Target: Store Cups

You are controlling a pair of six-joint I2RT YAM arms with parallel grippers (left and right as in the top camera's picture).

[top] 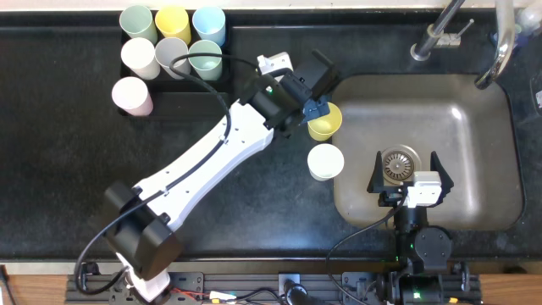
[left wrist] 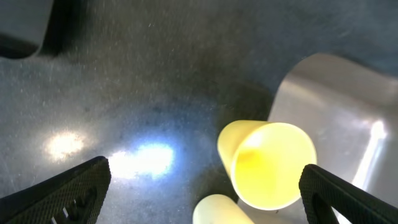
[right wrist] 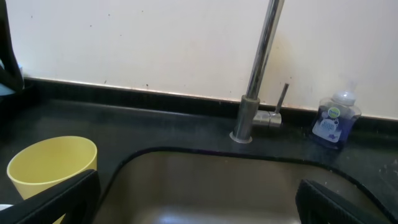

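Yellow cup (left wrist: 267,163): it is seen upright and mouth up on the bench (top: 68,152), right at the left rim of the sink (top: 474,127).
White cup (top: 325,161): it is set just beside the yellow cup, also at the sink's rim.
Left gripper (left wrist: 204,173): its fingers are spread wide, one to each side of the yellow cup, and nothing is gripped.
Right gripper (top: 406,174): it is held over the sink basin near the drain, fingers open and empty.
Stored cups (top: 173,55): a cluster is gathered at the far left of the bench, well apart from the yellow cup.
Step judged: a grasp on the yellow cup is being lined up, and no contact is made yet.
Risk, tipping: the cup could be knocked into the sink if one finger meets its wall before the other, since it stands at the rim.
Risk, neighbour: the white cup could be nudged over the edge by a finger brought down too close.
Risk, slip: the smooth tapered wall could be squeezed out of a shallow grip once lifted.
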